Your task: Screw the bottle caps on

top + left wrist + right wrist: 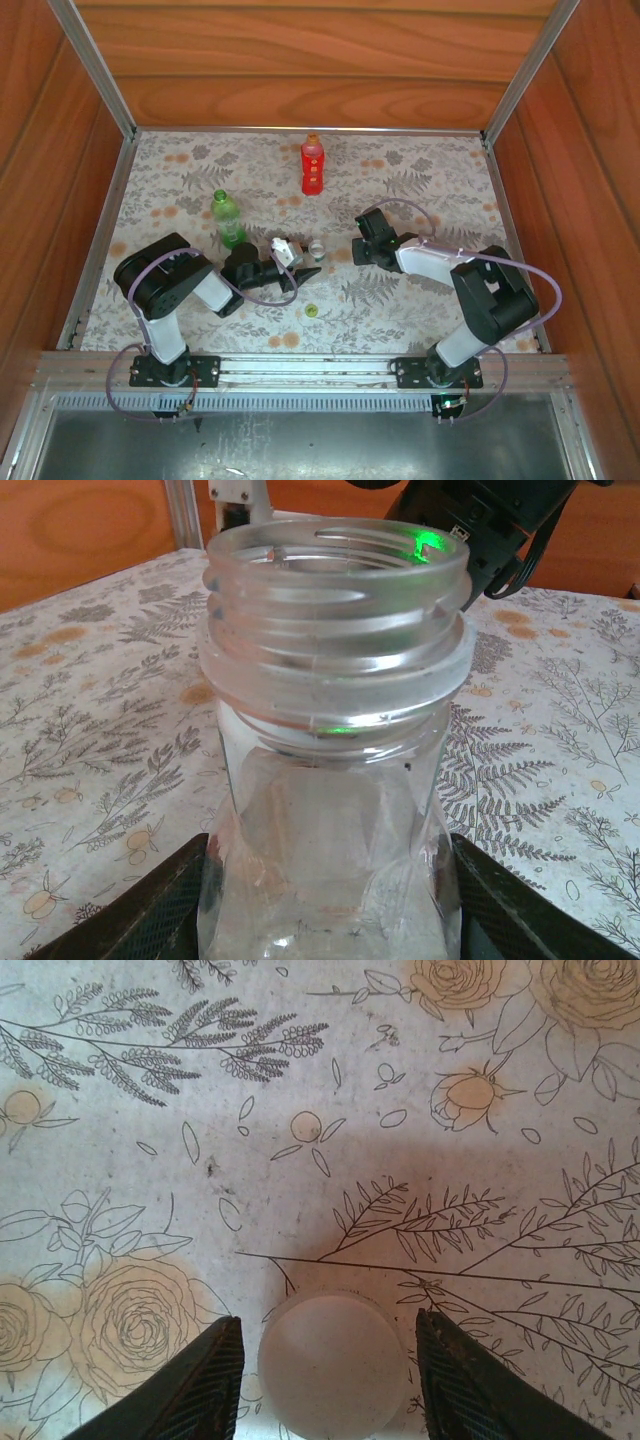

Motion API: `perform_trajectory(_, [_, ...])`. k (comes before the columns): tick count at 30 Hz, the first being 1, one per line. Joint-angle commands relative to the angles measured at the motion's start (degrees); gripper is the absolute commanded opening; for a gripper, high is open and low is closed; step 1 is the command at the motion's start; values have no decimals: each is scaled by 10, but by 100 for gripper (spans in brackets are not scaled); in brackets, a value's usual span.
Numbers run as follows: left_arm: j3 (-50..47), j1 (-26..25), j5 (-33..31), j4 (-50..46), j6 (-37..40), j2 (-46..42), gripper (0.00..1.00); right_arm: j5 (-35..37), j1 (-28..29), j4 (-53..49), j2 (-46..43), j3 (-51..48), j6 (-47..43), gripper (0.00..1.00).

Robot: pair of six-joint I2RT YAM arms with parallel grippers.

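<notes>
left end effector [330,895] clamping clear bottle [335,710], right end effector [328,1325] open astride white cap [332,1370]

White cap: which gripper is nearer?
Right. The right gripper has one of its fingers on either side of the white cap, with slight gaps. The left gripper is apart from it, its fingers closed on the clear bottle.
</notes>
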Motion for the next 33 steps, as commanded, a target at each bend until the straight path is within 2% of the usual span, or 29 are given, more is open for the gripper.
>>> perform_trajectory(1, [-2, -3, 12, 0, 6, 7, 57, -2, -3, -12, 11, -3, 9, 50])
perform_trajectory(15, [-1, -3, 12, 0, 4, 7, 57, -3, -1, -31, 10, 7, 4, 44])
perform_trajectory(27, [1, -3, 13, 0, 3, 5, 57, -20, 30, -136, -55, 59, -29, 43])
perform_trajectory(33, [2, -3, 14, 0, 3, 6, 57, -23, 63, -215, -97, 120, -47, 43])
